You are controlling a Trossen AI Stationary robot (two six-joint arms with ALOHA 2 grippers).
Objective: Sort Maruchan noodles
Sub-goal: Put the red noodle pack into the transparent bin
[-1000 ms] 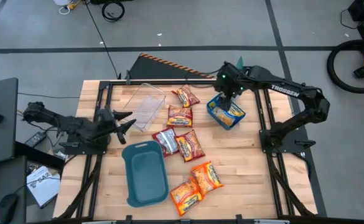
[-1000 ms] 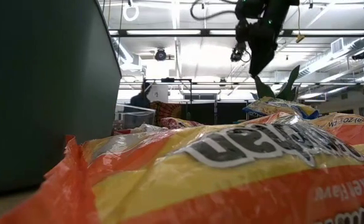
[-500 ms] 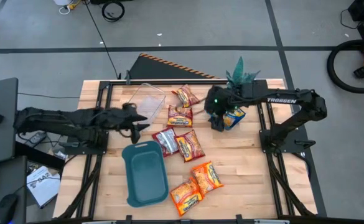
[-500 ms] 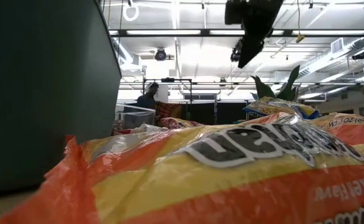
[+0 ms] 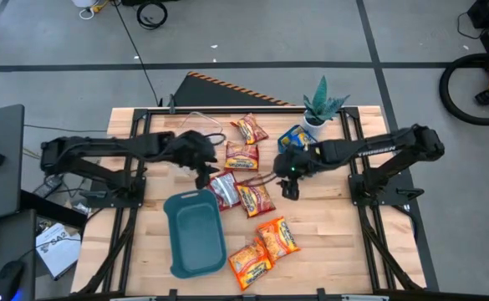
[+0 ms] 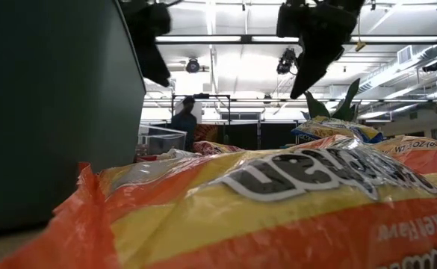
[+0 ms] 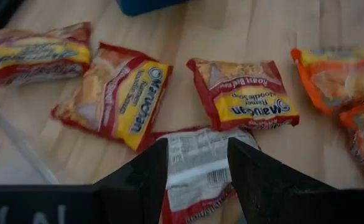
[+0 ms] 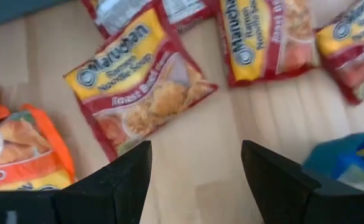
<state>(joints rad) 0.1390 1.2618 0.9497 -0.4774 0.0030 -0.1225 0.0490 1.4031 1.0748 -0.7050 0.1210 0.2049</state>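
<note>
Several Maruchan packets lie flat mid-table: red ones [image 5: 255,196], a face-down red one [image 5: 221,189], orange ones [image 5: 276,237] nearer the front edge, and blue-and-yellow ones [image 5: 298,138] toward the far right. My left gripper [image 5: 206,176] is open above the face-down packet [image 7: 197,165], with one finger on either side of it and apart from it. My right gripper [image 5: 291,186] is open and hangs over bare wood beside a red packet [image 8: 138,81]. In the low view both grippers, left [image 6: 155,45] and right [image 6: 315,45], hang above the table.
A teal tray [image 5: 196,232] sits near the front left, and its wall [image 6: 54,112] fills the left of the low view. A clear bin [image 5: 196,134] stands just left of the packets and a potted plant [image 5: 321,104] at the far edge. A person [image 6: 184,116] stands in the room behind.
My left arm has reached from the table's left edge toward the middle and now hovers over the face-down red packet. My right arm has swung from the blue-and-yellow packets at the far right toward the middle and the near side, and has come lower.
</note>
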